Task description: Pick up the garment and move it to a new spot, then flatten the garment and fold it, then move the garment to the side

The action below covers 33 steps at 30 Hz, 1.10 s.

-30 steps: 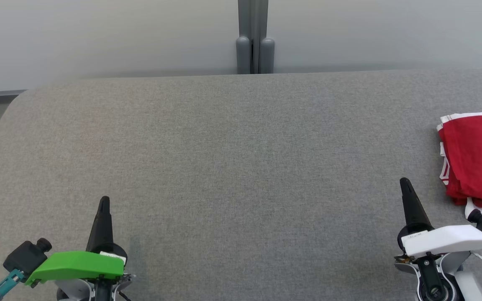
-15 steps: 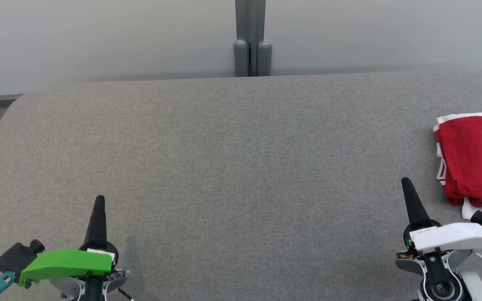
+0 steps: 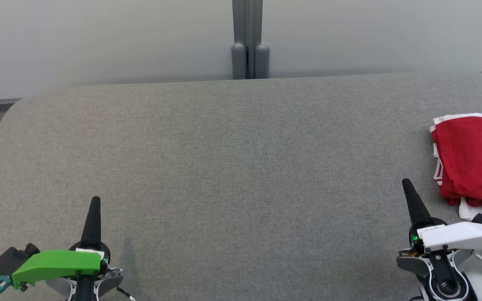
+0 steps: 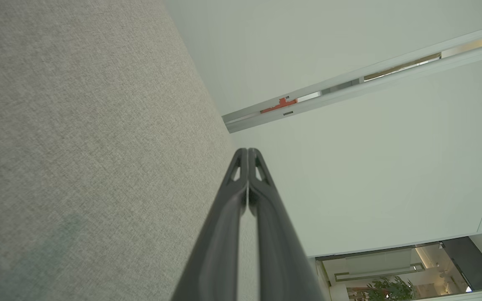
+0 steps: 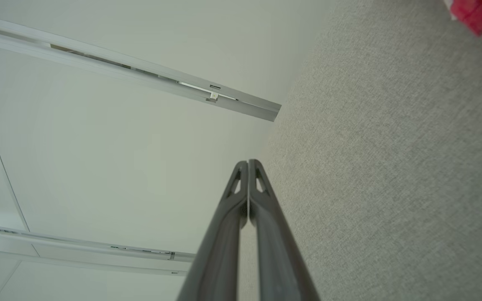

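Head view: both arms sit low at the near edge of the grey woven-fabric tabletop (image 3: 241,159), which I read as a parked posture that keeps the middle of the surface free. The left gripper (image 3: 94,202), with a green wrist cover (image 3: 57,263), is at 7 o'clock. The right gripper (image 3: 406,184), with a white wrist cover (image 3: 460,236), is at 5 o'clock. Both point toward 12 o'clock, where a grey upright post (image 3: 247,50) stands against the pale wall behind the table. In each wrist view the two long dark fingers lie pressed together along their length with nothing between them. The red garment with white trim (image 3: 473,159) lies at 3 o'clock on the tabletop, just beyond the right gripper at its 2 o'clock and not touching the fingers. It looks stacked in several layers with a fairly straight edge toward 9 o'clock. Judgement: this is a folded bundle set aside, so the task reads as at or near its last step, though one frame cannot confirm that. Limits: the frame edge cuts off the garment's 3 o'clock side, and the right wrist hardware hides its near corner. The type of clothing and the neatness of the fold cannot be made out. The right wrist view catches a small, blurred red corner at its 1 o'clock.
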Tool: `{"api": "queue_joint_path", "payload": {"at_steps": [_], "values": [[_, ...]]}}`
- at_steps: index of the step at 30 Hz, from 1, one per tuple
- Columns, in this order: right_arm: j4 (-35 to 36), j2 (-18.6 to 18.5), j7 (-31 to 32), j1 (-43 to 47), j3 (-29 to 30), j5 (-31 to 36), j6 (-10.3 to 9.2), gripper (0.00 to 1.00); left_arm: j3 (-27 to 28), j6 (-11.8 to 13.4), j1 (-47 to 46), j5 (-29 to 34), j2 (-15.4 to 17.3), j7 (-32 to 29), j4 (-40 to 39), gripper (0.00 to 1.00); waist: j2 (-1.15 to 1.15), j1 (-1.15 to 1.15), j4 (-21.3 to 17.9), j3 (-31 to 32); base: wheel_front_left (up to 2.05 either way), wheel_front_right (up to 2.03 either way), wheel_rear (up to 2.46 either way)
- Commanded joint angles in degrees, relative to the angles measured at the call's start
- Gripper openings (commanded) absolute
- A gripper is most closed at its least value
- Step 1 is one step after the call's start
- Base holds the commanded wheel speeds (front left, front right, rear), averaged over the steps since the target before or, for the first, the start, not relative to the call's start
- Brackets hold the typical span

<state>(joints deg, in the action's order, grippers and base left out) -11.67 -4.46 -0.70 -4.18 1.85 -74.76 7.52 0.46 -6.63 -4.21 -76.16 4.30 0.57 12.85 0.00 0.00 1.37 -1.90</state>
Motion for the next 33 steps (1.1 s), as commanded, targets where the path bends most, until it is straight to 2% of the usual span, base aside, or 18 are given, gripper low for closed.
{"api": "queue_joint_path", "payload": {"at_steps": [1,33], "values": [[0.1,-0.3,0.4,-1.1,0.3,-1.6,-0.03,0.0,0.5,-0.5,-1.6,-1.5,0.4,-0.4,-0.3,0.0,0.0,0.0,-0.1,0.1,0.0,0.0,0.0],[-1.8,0.0,4.6,-1.9,2.2,-15.3,-0.04,0.0,3.5,-0.9,-2.0,-14.1,0.1,-4.5,0.9,0.0,0.0,0.0,-1.0,1.3,0.0,0.0,0.0]]}}
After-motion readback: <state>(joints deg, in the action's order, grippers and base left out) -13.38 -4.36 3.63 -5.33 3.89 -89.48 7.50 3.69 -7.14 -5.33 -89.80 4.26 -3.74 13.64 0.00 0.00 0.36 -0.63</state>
